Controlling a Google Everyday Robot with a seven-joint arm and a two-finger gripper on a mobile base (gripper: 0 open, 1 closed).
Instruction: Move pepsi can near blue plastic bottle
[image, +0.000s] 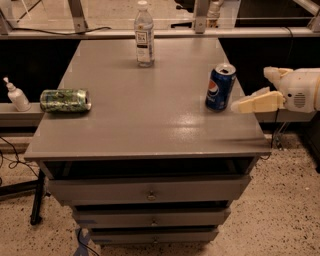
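The pepsi can (220, 87) stands upright near the right edge of the grey tabletop (150, 115). It is dark blue with the round logo and a silver top. The blue plastic bottle (144, 35) stands upright at the far middle of the table, clear with a white cap and a label. My gripper (251, 91) comes in from the right, just beyond the table's right edge. Its cream fingers (256, 102) are spread apart and empty, and the lower fingertip is close to the can's right side without touching it.
A green patterned can (65, 100) lies on its side near the table's left edge. A small white pump bottle (15, 95) stands on a ledge left of the table. Drawers (150, 192) are below the top. A metal rail (150, 33) runs behind the table.
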